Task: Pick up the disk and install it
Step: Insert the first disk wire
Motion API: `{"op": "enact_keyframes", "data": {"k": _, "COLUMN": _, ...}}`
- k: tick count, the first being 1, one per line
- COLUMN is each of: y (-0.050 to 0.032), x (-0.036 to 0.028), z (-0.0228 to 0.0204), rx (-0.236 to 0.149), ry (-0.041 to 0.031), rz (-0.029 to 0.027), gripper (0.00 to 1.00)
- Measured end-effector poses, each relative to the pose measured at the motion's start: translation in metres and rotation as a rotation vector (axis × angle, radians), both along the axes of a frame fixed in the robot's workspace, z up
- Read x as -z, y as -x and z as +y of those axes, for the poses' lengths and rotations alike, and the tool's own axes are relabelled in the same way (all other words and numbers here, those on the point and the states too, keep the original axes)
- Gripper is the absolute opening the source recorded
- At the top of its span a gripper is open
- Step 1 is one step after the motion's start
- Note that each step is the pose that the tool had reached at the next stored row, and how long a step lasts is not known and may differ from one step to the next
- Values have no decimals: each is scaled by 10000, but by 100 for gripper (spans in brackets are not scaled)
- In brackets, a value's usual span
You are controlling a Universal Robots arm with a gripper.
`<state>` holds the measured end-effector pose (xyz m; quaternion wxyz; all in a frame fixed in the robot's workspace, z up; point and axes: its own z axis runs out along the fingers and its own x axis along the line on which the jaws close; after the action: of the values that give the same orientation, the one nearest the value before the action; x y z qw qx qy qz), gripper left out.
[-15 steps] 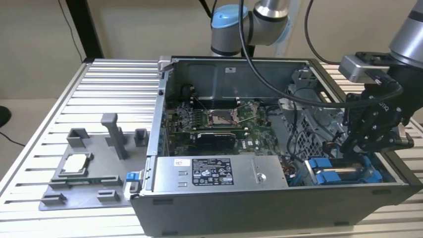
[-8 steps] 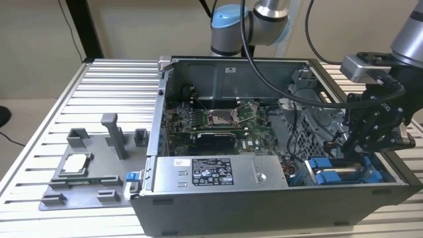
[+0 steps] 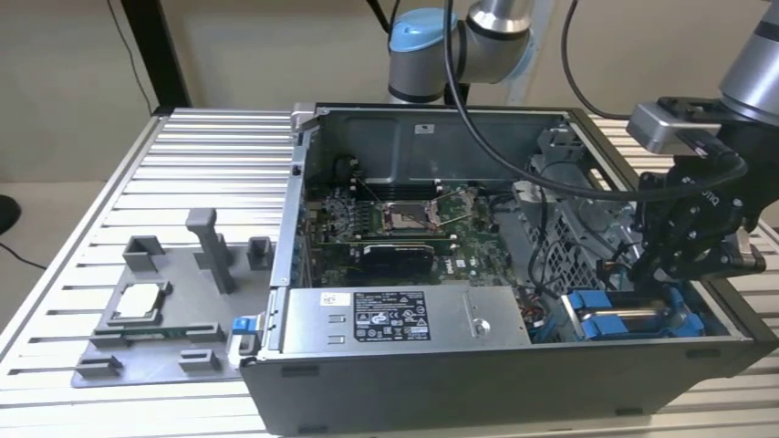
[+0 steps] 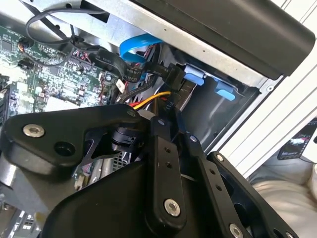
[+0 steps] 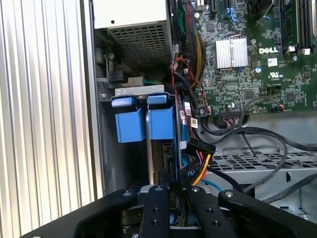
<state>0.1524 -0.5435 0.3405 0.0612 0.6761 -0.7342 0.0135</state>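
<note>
A: Exterior view, item one?
B: End effector (image 3: 667,274), over the drive bay of the open computer case (image 3: 487,365). Directly beneath it, the disk (image 3: 621,319) with blue bracket, seated upright in the bay.

A: Second wrist view?
B: Fingers (image 4: 166,163) drawn close together; whether they pinch anything, cannot tell.

A: First wrist view?
B: Disk (image 5: 161,121) just ahead of the fingertips, beside cables (image 5: 198,158).

A: Handling?
B: Likely rigid, moderately heavy, shock-sensitive; best held by the bracket edges.
</note>
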Motion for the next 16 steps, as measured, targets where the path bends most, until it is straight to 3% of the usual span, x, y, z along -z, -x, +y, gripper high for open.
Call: {"op": "enact_keyframes", "data": {"k": 16, "y": -1, "x": 22, "z": -1, "rx": -137, "ry": 1, "rz": 0, "gripper": 0}}
